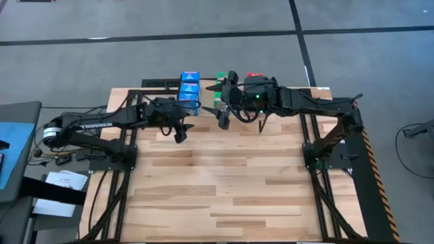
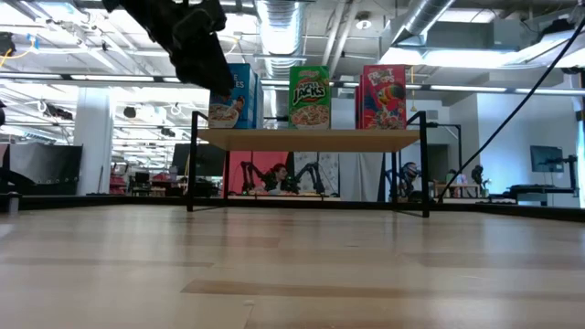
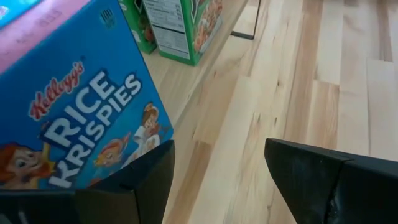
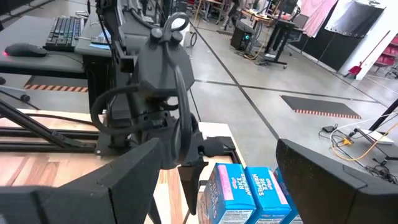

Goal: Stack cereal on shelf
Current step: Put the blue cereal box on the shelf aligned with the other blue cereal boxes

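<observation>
Blue boxes (image 1: 190,86) partly hid behind the left claw (image 1: 180,131), spread wide and empty; right claw (image 1: 223,116) also gaped above the shelf (image 2: 306,139).

Both arms were dark, nearly black, built of blocky jointed links; the left arm (image 1: 102,124) bore white "TROSSEN" lettering along its link and bent back at a round silver-and-black elbow joint beyond the table's edge; the right arm (image 1: 305,100) showed a small green light near its wrist, with black cables looping beside it. The left gripper (image 3: 217,177) had two flat, wedge-shaped matte black fingers; seen from the right wrist, its housing was a bulky dark block with a black cable curling round it.
</observation>
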Robot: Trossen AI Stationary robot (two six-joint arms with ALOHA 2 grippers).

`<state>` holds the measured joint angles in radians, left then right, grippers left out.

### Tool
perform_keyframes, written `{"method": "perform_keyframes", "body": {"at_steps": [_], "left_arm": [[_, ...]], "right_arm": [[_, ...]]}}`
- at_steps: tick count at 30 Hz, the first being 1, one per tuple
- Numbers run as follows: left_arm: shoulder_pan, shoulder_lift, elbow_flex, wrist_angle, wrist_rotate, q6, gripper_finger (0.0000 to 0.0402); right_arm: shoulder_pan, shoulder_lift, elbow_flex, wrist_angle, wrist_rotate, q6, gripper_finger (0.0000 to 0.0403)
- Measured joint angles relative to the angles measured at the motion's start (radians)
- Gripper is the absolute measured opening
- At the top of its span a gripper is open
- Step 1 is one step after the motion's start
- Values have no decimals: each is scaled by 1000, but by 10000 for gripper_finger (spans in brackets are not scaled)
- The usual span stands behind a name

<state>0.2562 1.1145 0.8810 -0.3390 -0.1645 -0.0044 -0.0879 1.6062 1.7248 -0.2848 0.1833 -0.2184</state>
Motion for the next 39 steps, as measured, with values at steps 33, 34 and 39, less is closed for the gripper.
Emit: {"method": "perform_keyframes", "body": {"at_steps": [33, 34, 39], "left_arm": [[-24, 101, -71, 199, -65, -9, 238], [-24, 101, -71, 197, -84, -8, 238], [-24, 101, -71, 193, -165, -4, 238]], "right_arm": [[0, 0, 0, 0, 1, 1, 340], [0, 0, 0, 0, 1, 1, 340], [0, 0, 0, 0, 1, 1, 340]]}}
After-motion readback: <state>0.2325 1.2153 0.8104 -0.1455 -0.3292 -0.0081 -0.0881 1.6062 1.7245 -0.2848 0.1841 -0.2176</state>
